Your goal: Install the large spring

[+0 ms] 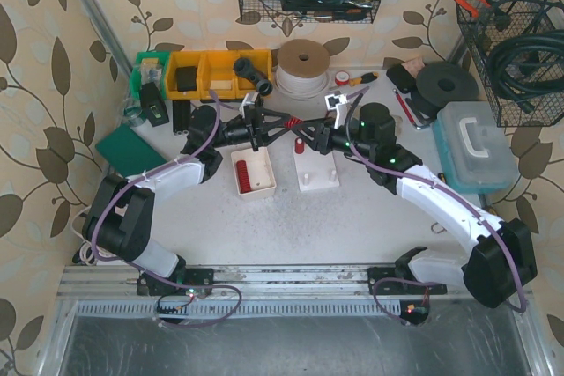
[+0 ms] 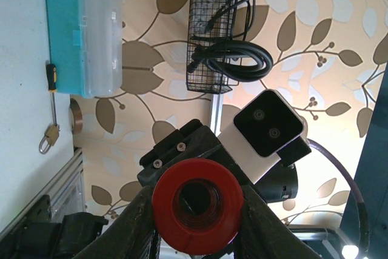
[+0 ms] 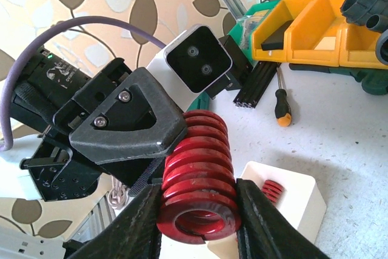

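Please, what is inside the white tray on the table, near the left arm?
Inside the white tray lies one red spring. In the right wrist view, the large spring hides part of the tray, but much of it shows.

Red coil spring (image 2: 197,238) end-on, pinched between the two dark fingers (image 2: 138,225) of the left tool (image 2: 197,204). Just behind, to the right: the other arm's black two-screw bracket (image 2: 173,153) and white two-lens camera (image 2: 268,127). To the left, on the white surface (image 2: 21,119): teal lidded box (image 2: 82,34), with screwdriver (image 2: 53,86) and padlock (image 2: 47,139) on its near side. On the leaf-patterned wall (image 2: 315,40): wire basket (image 2: 209,28) holding black cable (image 2: 233,65).
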Available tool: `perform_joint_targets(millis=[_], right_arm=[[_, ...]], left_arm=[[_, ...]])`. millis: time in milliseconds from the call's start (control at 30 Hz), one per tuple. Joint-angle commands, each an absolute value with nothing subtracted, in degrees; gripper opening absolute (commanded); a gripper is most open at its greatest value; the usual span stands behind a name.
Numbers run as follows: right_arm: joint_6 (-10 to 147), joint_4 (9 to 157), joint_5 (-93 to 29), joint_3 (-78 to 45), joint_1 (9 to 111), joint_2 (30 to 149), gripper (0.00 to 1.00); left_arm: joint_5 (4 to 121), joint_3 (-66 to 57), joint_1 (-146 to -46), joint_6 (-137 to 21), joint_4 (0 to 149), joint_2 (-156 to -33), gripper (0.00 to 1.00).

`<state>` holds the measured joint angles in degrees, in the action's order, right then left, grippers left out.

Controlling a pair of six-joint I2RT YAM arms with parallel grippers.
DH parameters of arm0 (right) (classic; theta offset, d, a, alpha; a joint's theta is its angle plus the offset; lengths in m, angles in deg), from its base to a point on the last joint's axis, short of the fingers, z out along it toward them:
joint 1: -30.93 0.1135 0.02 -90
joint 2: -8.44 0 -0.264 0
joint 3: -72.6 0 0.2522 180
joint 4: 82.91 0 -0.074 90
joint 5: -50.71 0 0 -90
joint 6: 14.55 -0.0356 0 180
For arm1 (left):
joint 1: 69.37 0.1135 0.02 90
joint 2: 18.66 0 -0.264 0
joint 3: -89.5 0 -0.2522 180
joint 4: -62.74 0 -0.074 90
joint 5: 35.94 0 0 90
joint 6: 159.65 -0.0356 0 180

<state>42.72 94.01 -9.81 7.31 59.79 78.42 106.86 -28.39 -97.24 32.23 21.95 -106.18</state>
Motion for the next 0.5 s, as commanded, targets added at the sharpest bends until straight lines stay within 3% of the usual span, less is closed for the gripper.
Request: perform_joint_targets(millis=[0,100,400,433,467], right_arm=[[43.23,94.78,-10.04,8.02,60.1,78.04,0.29],[43.41,93.71,-11.08,7.6,60.09,77.84,0.01],[44.05,88.47,-12.66,4.7,60.11,78.86,0.0],[44.45,86.52,-12.42,3.6,60.05,79.32,0.0],[45.34,84.11,-12.13,2.12,60.09,79.91,0.0]], left_arm=[[106.42,-26.55,-97.94,31.17,19.62,-103.82,0.0],[106.51,-26.69,-97.92,31.07,19.57,-103.9,0.0],[106.29,-27.97,-97.94,29.95,19.79,-103.4,0.0],[106.06,-28.04,-97.87,29.41,20.6,-102.91,0.1],[106.01,-27.9,-97.61,28.64,22.17,-102.38,0.3]])
